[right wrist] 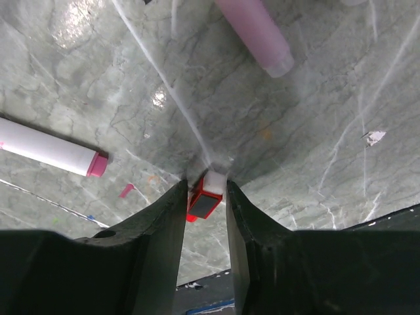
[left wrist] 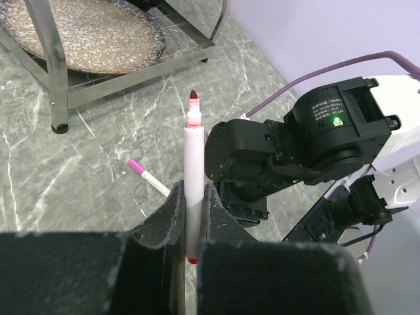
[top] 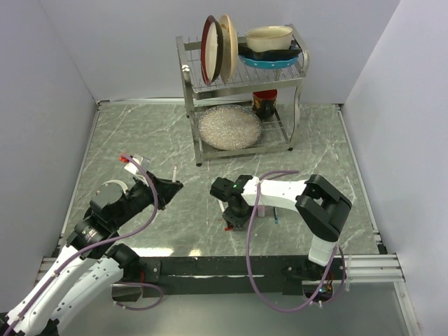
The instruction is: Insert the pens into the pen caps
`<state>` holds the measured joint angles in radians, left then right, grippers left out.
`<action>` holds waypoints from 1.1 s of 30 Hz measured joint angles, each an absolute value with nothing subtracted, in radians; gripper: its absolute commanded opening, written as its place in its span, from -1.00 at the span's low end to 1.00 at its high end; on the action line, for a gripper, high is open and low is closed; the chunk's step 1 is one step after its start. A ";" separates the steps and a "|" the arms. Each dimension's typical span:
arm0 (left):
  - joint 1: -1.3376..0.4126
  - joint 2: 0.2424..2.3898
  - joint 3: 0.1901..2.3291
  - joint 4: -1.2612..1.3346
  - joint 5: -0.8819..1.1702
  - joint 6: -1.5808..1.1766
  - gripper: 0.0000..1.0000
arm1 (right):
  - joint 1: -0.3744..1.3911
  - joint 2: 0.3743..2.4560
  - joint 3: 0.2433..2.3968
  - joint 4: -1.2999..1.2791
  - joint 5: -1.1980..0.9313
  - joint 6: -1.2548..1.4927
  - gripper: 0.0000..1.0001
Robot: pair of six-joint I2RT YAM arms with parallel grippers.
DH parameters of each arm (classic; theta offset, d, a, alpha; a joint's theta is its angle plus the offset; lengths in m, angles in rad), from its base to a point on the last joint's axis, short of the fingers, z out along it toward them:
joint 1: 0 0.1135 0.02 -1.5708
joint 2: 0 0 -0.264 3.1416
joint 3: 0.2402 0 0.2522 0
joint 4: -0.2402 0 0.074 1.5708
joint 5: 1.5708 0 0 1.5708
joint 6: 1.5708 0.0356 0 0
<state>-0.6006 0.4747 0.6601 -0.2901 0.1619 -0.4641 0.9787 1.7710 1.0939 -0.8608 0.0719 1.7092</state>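
My left gripper [left wrist: 191, 197] is shut on a white-barrelled pen [left wrist: 194, 151] with a red tip, held upright above the table; it also shows in the top view [top: 173, 172]. My right gripper [right wrist: 206, 191] points down at the table, its jaws part open around a small red pen cap [right wrist: 205, 201] with a white end that rests against the marble. In the top view the right gripper [top: 233, 215] is at the table's middle front. A white pen with a magenta end [right wrist: 52, 151] lies to the left and a wider pale pink pen [right wrist: 252, 33] lies beyond. The other caps are out of view.
A metal dish rack [top: 187, 84] stands at the back with upright plates, a bowl and a speckled plate [top: 229, 127] on its lower shelf. A small red-and-white part of the left arm shows at the left. Pens [top: 276, 218] lie beside the right arm.
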 measured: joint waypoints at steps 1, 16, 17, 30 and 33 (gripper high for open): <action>-0.601 0.475 0.660 -0.290 0.162 -0.464 -0.98 | 0.977 1.771 1.094 -0.860 0.071 1.709 -0.25; -0.601 0.475 0.660 -0.290 0.174 -0.463 -0.98 | 0.971 1.736 1.045 -0.784 0.043 1.657 -1.00; -0.601 0.475 0.660 -0.290 0.183 -0.460 -0.98 | 0.971 1.726 1.036 -0.768 0.044 1.643 -1.00; -0.601 0.542 0.618 -0.202 0.452 -0.481 -0.98 | 0.982 1.162 0.989 -0.456 0.159 1.153 -1.00; -0.601 0.547 0.592 -0.146 0.524 -0.511 -0.98 | 0.982 1.072 0.960 -0.271 0.133 1.000 -1.00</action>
